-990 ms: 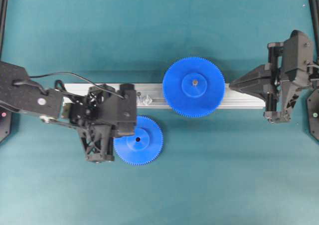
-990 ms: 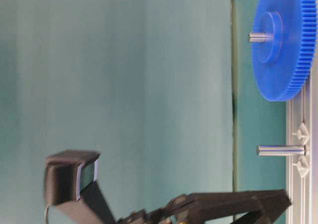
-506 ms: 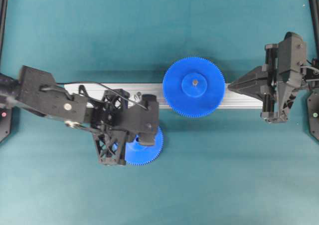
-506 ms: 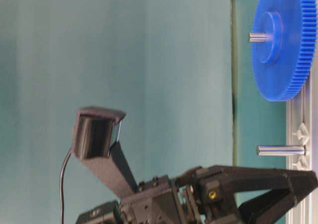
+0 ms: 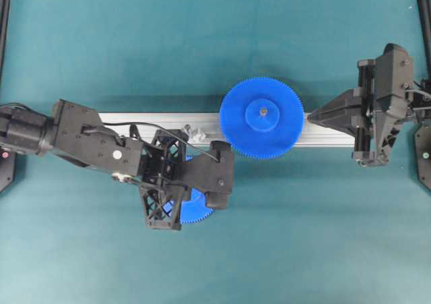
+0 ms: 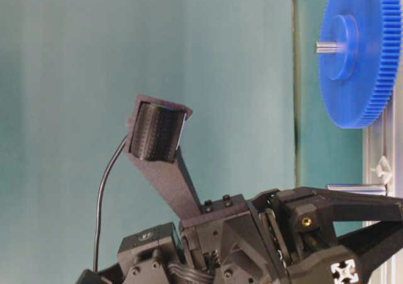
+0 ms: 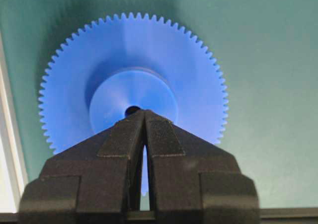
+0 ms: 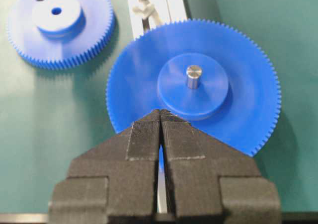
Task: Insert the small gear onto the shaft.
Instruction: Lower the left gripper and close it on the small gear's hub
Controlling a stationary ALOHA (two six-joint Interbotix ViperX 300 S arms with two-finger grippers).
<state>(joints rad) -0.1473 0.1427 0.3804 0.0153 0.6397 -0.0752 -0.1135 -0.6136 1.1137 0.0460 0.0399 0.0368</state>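
The small gear (image 7: 164,60) lies flat on the teal mat, its hub hole (image 7: 132,110) dark. My left gripper (image 7: 144,112) is shut and empty, its tips just above the hub beside the hole. From overhead my left arm (image 5: 182,176) covers most of the small gear (image 5: 196,211). The shaft (image 5: 196,133) stands on its clear base on the rail, just beyond the arm. It also shows in the table-level view, the shaft (image 6: 356,187) partly behind the arm. My right gripper (image 8: 160,112) is shut with nothing in it, at the near rim of the larger gear (image 8: 238,60).
The larger blue gear (image 5: 261,117) sits on its own pin on the aluminium rail (image 5: 131,120), right of the shaft. My right gripper (image 5: 313,117) points at its right edge. Black frame posts stand at both table sides.
My left arm has swung rightward and come over the small gear, covering most of it. Its jaws stayed shut. The right arm has barely moved.
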